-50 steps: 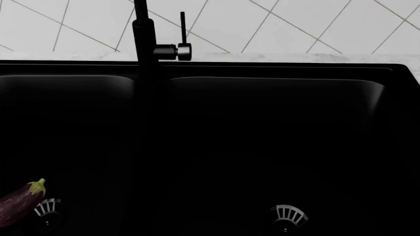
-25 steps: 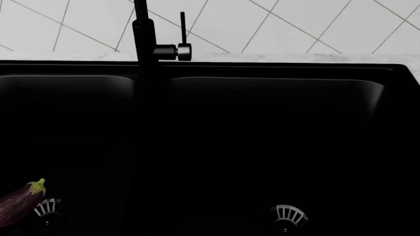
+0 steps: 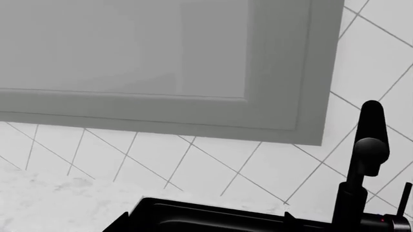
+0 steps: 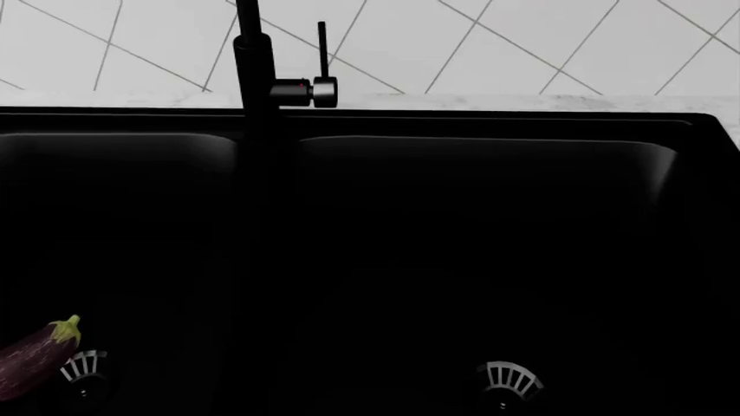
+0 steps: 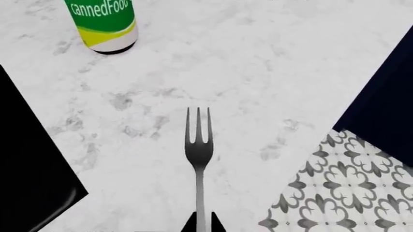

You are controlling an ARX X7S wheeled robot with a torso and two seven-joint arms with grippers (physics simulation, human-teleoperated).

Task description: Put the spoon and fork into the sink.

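One green can [image 5: 103, 25] stands on the marble bench [image 5: 271, 72], well apart from the tines of the fork [image 5: 199, 145]. One purple eggplant [image 4: 35, 357] lies in the left basin of the sink [image 4: 463, 260], just beside one of two silver strainers [image 4: 509, 378]. The single grey fork looks slim, handle running into my right end effector [image 5: 202, 224], which seems closed on it. My left end effector is open.
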